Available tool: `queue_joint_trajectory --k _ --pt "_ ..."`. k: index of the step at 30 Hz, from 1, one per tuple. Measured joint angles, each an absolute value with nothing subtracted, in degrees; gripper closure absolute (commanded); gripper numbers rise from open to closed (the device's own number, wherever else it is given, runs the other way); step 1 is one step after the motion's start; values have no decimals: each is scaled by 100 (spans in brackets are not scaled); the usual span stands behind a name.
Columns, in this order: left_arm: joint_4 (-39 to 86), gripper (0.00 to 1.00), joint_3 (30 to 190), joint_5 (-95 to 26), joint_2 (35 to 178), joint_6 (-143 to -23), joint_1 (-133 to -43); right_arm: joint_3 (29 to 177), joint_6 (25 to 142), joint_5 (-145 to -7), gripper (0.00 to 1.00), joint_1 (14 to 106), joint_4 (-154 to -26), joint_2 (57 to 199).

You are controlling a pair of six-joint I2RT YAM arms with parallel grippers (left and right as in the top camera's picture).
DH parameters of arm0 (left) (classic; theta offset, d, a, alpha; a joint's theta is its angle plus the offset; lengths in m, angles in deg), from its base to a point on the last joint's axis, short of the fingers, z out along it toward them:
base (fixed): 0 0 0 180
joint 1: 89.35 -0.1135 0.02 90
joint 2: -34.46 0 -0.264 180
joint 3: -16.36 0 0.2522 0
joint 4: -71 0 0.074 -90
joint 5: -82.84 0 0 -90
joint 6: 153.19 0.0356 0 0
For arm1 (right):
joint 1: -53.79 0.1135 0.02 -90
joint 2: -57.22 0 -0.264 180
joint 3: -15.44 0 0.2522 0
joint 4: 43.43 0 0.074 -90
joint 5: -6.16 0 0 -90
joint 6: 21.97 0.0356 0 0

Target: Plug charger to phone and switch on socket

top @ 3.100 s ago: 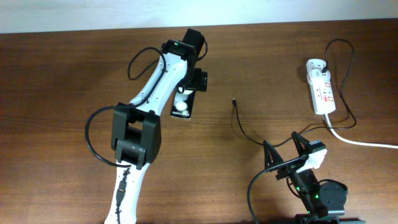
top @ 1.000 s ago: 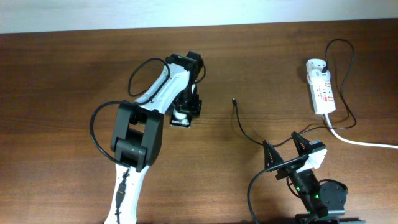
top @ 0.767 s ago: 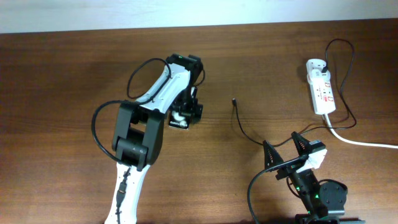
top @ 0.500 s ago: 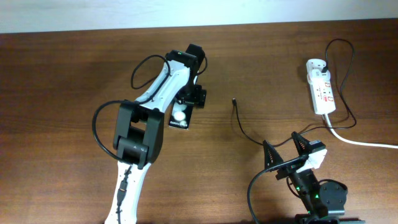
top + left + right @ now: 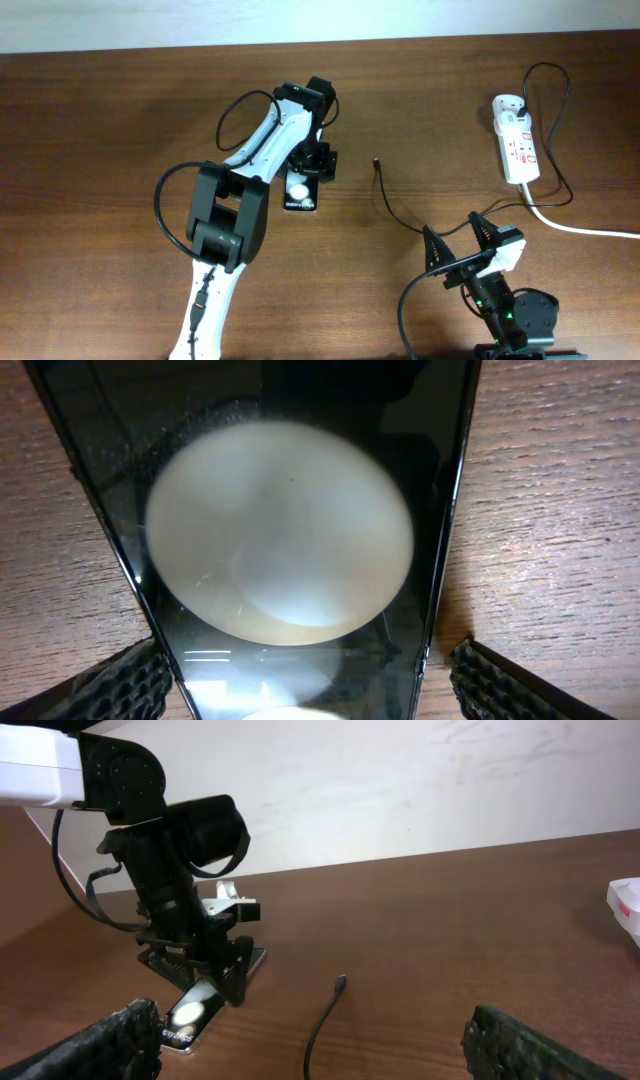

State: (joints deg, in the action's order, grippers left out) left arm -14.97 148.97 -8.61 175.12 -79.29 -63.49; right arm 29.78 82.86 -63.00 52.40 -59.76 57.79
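Glossy black glass phone [image 5: 300, 560] mirroring a bright glare, dust-specked, matt brown wood-grain desk [image 5: 100, 150], smooth white plastic socket [image 5: 518, 145], thin matt black charger [image 5: 384, 190] cable.

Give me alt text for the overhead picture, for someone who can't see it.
The left gripper sits over the far end of a black phone on a wooden table. The charger tip lies loose to its right, the white socket far right, the right gripper open near the bottom.
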Motion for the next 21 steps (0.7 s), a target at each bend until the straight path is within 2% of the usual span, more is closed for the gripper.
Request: queue_joint_trajectory --k 4,10,12,21 --pt "-1453 6 14845 -828 17385 -7951 -6349 2978 8286 -6300 1 5240 -5976 5779" --pt "-1407 3 14818 -819 16043 -7953 -6357 2978 8284 -6300 1 5240 -5976 5779" --pt "-1453 0 14818 -819 15982 -7953 -6360 2978 8284 -6300 1 5240 -5976 5779" --pt "-1394 1 14766 -819 15982 -7953 -6360 2978 8286 -6300 1 5240 -5976 5779"
